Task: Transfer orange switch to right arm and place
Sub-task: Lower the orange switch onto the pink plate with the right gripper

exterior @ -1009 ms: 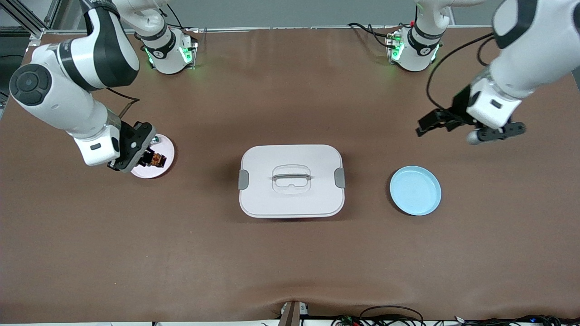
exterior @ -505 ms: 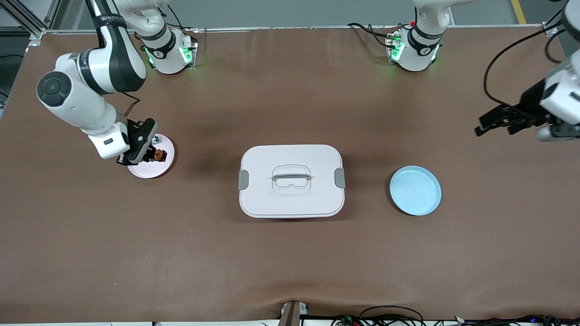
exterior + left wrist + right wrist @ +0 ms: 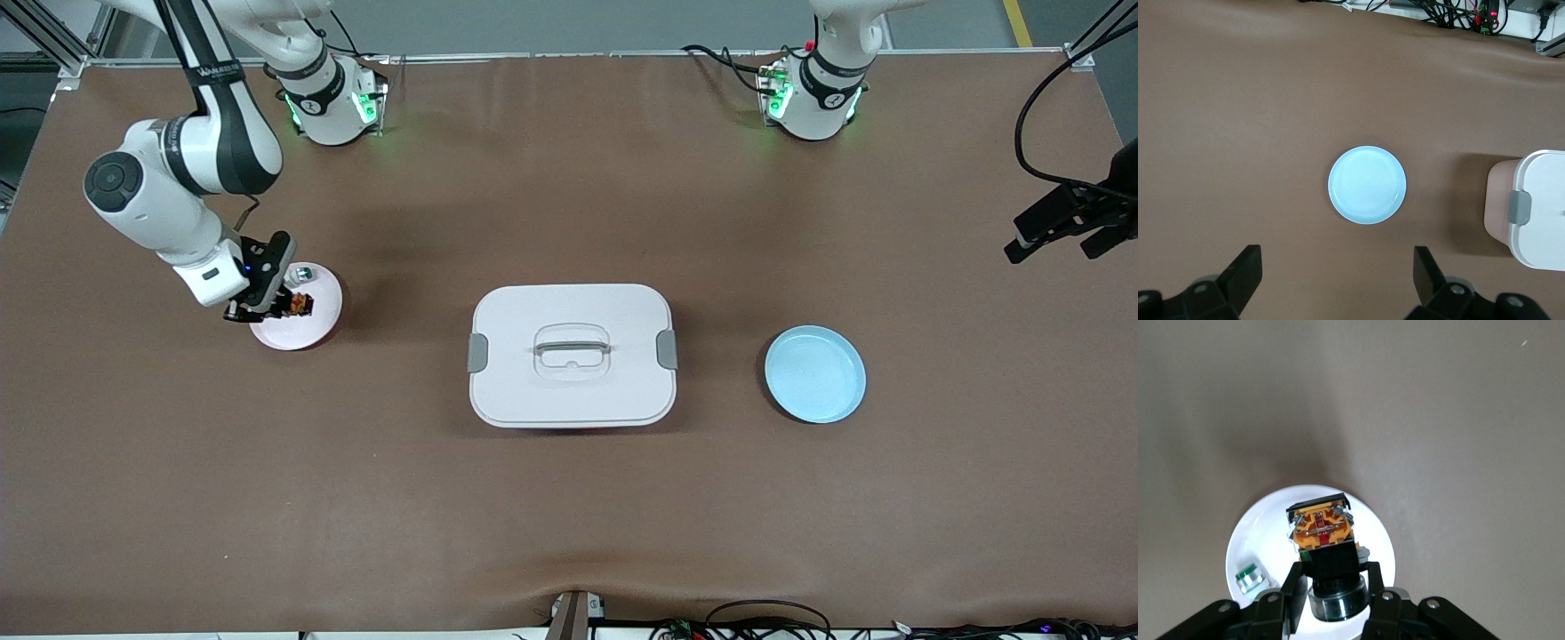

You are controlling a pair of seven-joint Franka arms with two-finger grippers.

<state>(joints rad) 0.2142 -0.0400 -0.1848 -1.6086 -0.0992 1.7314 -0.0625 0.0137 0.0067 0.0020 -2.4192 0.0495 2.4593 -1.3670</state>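
Note:
The orange switch (image 3: 1321,527), a black block with an orange face, sits between the fingers of my right gripper (image 3: 1333,579), which is shut on its black body. In the front view the switch (image 3: 300,305) and right gripper (image 3: 271,307) hang over the pale pink plate (image 3: 311,331) at the right arm's end of the table. I cannot tell whether the switch touches the plate. My left gripper (image 3: 1062,240) is open and holds nothing, up in the air over the table's edge at the left arm's end. Its fingers (image 3: 1245,267) stand wide apart above bare table.
A small clear-and-green component (image 3: 1250,579) lies on the same pink plate (image 3: 1265,533), beside the switch. A white lidded box (image 3: 572,354) with a handle stands mid-table. A light blue plate (image 3: 815,373) lies between the box and the left arm's end.
The left arm has swung away from the blue plate out to the table's edge. The right gripper has come down toward the pink plate, still holding the switch.

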